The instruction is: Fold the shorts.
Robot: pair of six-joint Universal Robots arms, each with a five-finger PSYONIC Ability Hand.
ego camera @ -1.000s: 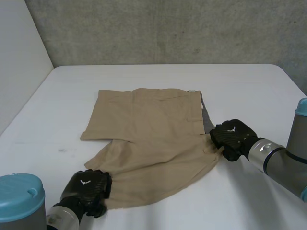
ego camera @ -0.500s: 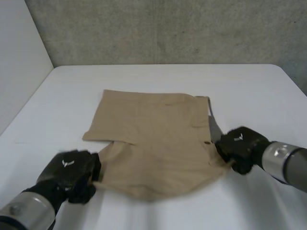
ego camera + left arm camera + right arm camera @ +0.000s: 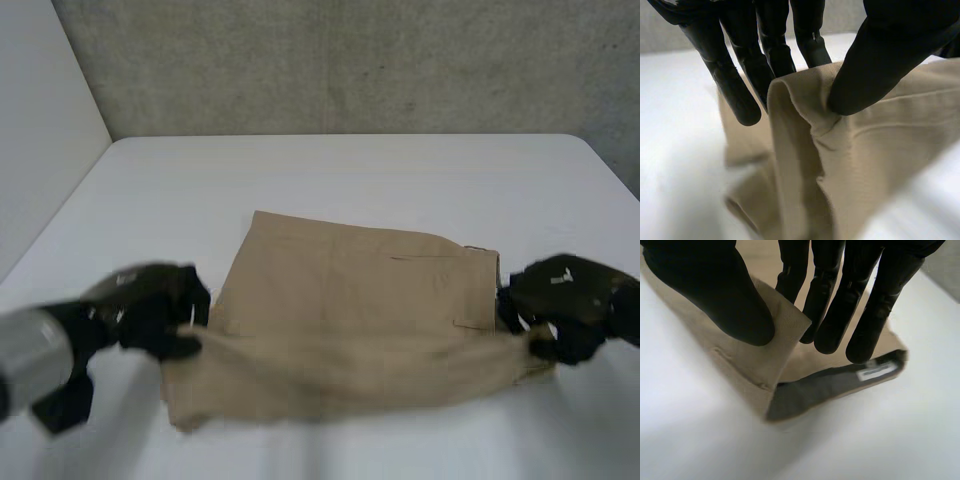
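Head view: nearest the robot, the tan shorts [image 3: 360, 320] are pulled taut between the two hands. Their near edge is blurred, so it is hard to tell whether it touches the table [image 3: 350, 170]. The left hand [image 3: 150, 310] grips the left end and the right hand [image 3: 570, 300] the right end, its arm cut off by the frame. In the left wrist view, the left hand [image 3: 880, 50] pinches a raised fold of the shorts [image 3: 865, 165] between thumb and fingers [image 3: 765, 55]. In the right wrist view, the right hand [image 3: 725, 295] pinches a corner of the shorts [image 3: 755, 360] against its fingers [image 3: 825, 315], above grey lining with a white label [image 3: 875, 371]. Farther off, the cloth lies flat on the white table, which ends at a grey concrete wall [image 3: 350, 60].
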